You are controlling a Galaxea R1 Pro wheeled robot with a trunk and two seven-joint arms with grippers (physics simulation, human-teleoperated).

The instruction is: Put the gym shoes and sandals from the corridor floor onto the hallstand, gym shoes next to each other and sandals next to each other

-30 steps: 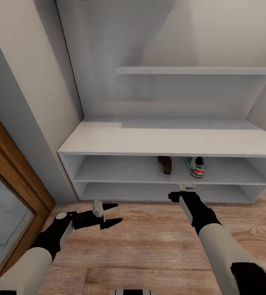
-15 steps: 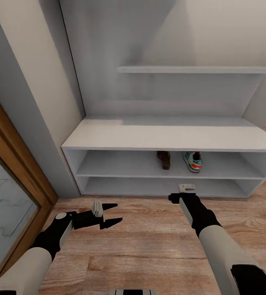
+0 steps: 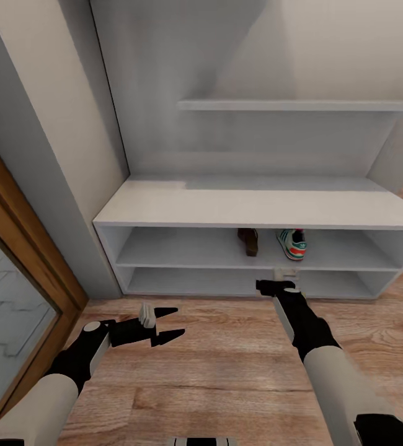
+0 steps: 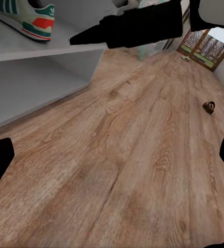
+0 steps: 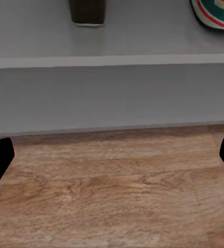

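The light grey hallstand (image 3: 257, 207) stands ahead against the wall. On its upper low shelf a brown sandal (image 3: 248, 241) and a white gym shoe (image 3: 291, 243) with green stripes sit a little apart. Both also show in the right wrist view, sandal (image 5: 87, 11) and gym shoe (image 5: 215, 13). My right gripper (image 3: 276, 285) hovers open and empty over the corridor floor (image 3: 226, 365), just in front of the lower shelf. My left gripper (image 3: 180, 321) is open and empty above the floor, left of the right one. The left wrist view catches the gym shoe (image 4: 29, 18).
A wood-framed glass door (image 3: 15, 279) and a grey wall corner (image 3: 71, 186) close in the left side. A wall shelf (image 3: 301, 106) hangs above the bench top. Far off on the floor lies a small brown object (image 4: 209, 107), too small to identify.
The view drew slightly back from the hallstand early on. My right gripper has since edged forward toward the lower shelf. The left arm has held still.
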